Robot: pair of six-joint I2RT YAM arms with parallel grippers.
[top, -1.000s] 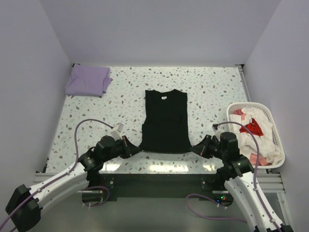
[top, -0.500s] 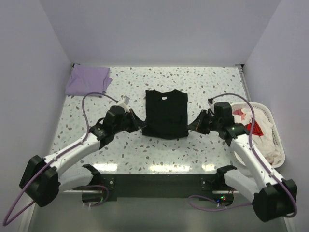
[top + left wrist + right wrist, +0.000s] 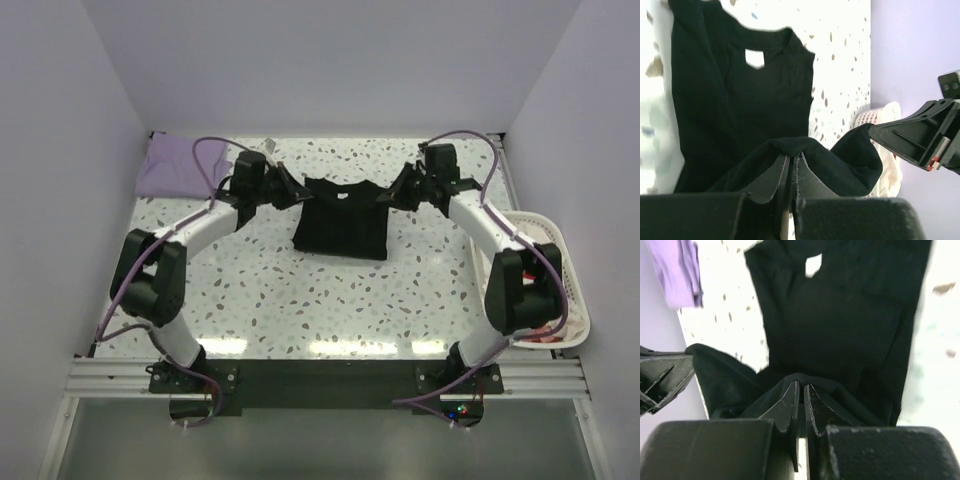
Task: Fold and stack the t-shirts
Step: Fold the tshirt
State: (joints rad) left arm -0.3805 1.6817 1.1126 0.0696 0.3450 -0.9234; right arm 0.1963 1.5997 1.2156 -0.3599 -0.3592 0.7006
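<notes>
top: L gripper (image 3: 290, 192) & R gripper (image 3: 386, 197) at far corners of black shirt (image 3: 340, 228), between them; lavender shirt (image 3: 178, 166) left of L gripper | L wrist: jaws pinched on black cloth fold | R wrist: jaws clamped on black fold too, neck label (image 3: 813, 265) ahead

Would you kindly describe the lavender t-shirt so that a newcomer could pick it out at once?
Look at the speckled table and go to its far left corner. The lavender t-shirt lies there in a folded heap. It is the only pale purple cloth; the black t-shirt nearby is dark and mid-table.
</notes>
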